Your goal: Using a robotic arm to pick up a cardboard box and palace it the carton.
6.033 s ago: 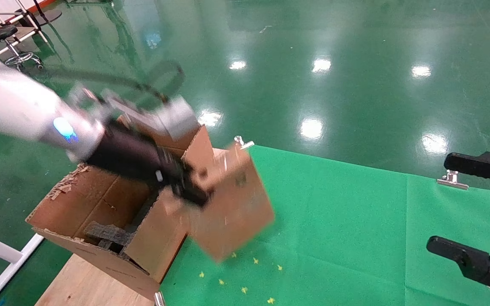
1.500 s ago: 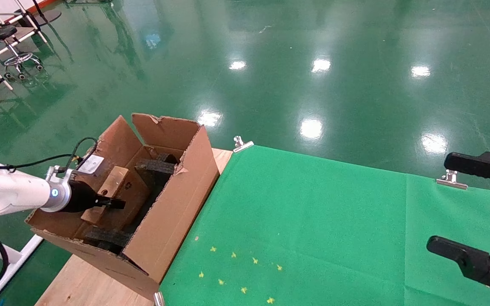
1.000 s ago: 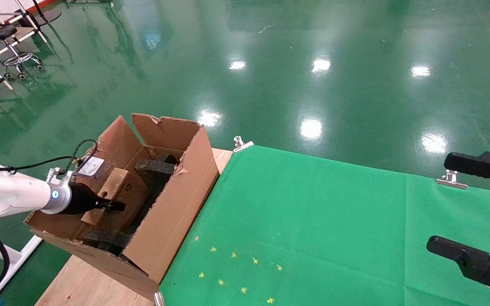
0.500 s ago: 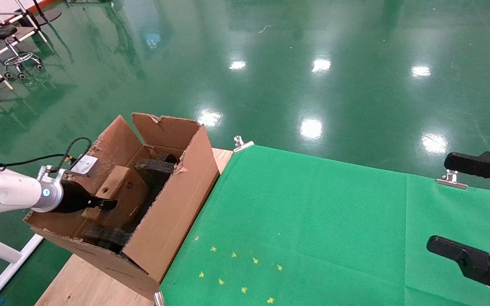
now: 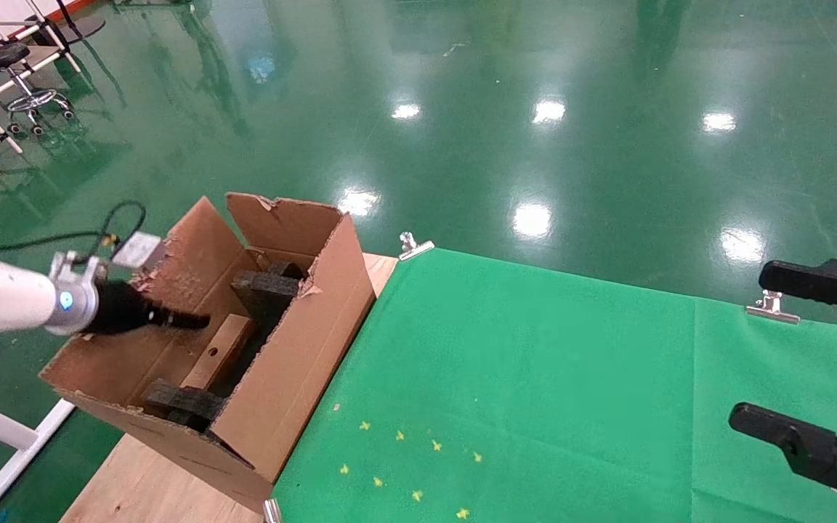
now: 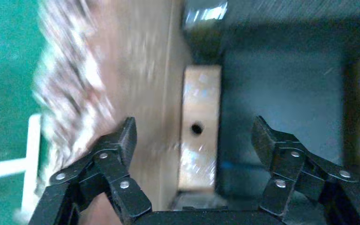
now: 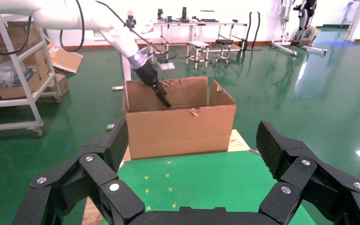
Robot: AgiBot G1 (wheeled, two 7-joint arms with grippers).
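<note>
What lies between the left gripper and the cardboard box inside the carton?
Nothing. In the left wrist view the open left gripper hangs over the cardboard box, with only air between; the head view shows it above the carton.

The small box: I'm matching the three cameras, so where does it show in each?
Head view: the small box lies inside the carton, below the open left tool.
Left wrist view: centre, hole facing the camera.
Right wrist view: not visible; the carton's wall hides it.
Shared landmark: the carton.
</note>
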